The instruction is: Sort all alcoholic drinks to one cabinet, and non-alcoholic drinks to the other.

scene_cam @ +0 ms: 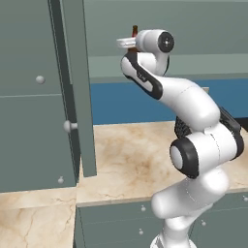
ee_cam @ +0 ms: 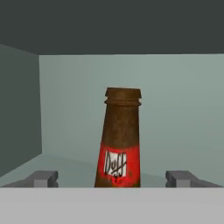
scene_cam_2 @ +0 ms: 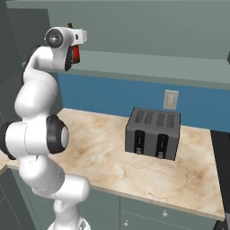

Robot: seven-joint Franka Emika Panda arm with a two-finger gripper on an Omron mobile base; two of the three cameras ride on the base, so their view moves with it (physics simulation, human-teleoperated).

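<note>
Gripper (ee_cam: 112,179) jaws stand wide, fingertips (ee_cam: 41,178) clear of the glass on either side. Beer bottle (ee_cam: 119,140) upright between them, inside the cabinet (ee_cam: 175,109), unheld. Risk: a skewed pull-out clips the neck and topples it.

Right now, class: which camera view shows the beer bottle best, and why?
The hand view: the beer bottle stands upright, label readable, inside the cabinet. In both base views the arm hides most of it, leaving only its top and some red.
</note>
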